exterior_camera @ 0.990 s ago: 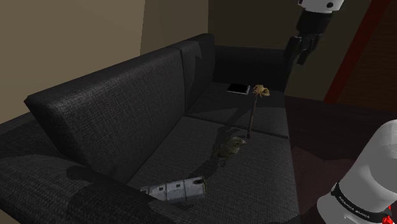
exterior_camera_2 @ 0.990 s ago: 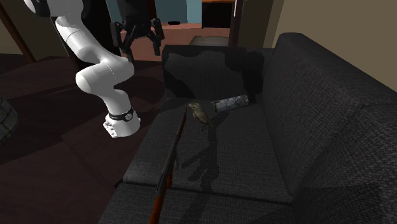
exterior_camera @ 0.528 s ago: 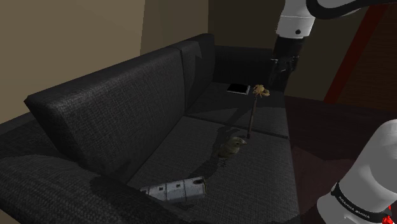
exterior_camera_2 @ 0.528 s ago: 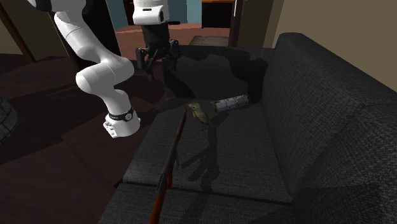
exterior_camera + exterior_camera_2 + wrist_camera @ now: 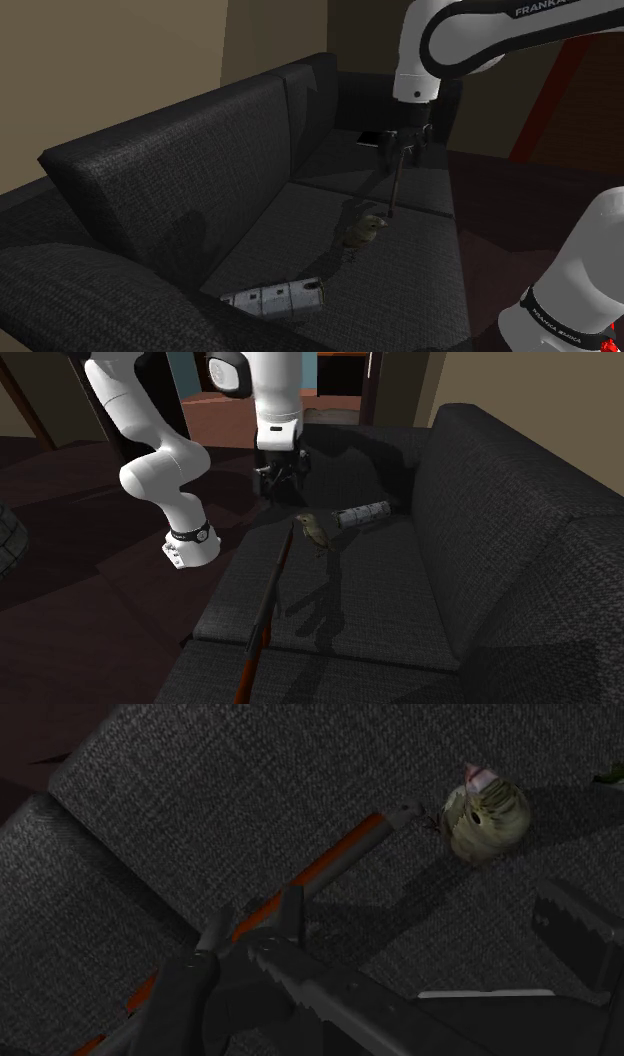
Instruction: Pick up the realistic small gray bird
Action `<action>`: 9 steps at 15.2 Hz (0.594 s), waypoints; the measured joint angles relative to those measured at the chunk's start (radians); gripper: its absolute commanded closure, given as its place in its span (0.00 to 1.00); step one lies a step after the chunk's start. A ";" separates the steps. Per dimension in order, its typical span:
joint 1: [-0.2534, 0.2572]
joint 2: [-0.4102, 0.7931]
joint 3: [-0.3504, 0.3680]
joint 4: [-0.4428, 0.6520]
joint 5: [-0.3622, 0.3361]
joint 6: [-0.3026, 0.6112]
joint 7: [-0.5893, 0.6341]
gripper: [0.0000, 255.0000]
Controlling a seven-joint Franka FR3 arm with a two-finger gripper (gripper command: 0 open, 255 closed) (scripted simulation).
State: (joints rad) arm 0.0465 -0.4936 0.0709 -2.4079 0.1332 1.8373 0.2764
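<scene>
A small olive-grey bird (image 5: 362, 230) stands on the dark sofa's seat cushion (image 5: 300, 235), beside the end of a long thin orange-and-black rod (image 5: 396, 190). From the second exterior view the bird (image 5: 313, 529) is in the middle of the seat. My gripper (image 5: 405, 150) hangs open above the seat, apart from the bird. In the second exterior view the gripper (image 5: 281, 478) is above the sofa's front edge, up and left of the bird. In the wrist view the bird (image 5: 485, 819) lies ahead of the open gripper (image 5: 385, 969), at the rod's tip (image 5: 330, 854).
A pale printed cylinder (image 5: 275, 297) lies on the seat on the far side of the bird from the stand, also seen as the cylinder (image 5: 362, 512). A flat black book (image 5: 370, 138) rests on the far cushion. The sofa's backrest (image 5: 180, 170) and armrests enclose the seat.
The arm has swung down and to the shoulder view's left. The gripper dropped from high up to just over the seat and now covers a small tan thing. The bird has not moved.
</scene>
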 measured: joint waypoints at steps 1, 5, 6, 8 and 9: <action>0.004 0.025 0.004 -0.001 0.015 0.012 0.009 0.00; 0.025 0.161 0.024 0.003 0.077 0.094 0.040 0.00; 0.032 0.187 0.030 0.004 0.094 0.107 0.050 0.00; 0.044 0.255 0.042 0.014 0.128 0.142 0.064 0.00; 0.052 0.296 0.049 0.023 0.145 0.163 0.072 0.00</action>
State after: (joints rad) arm 0.0982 -0.1976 0.1198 -2.3844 0.2785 2.0006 0.3483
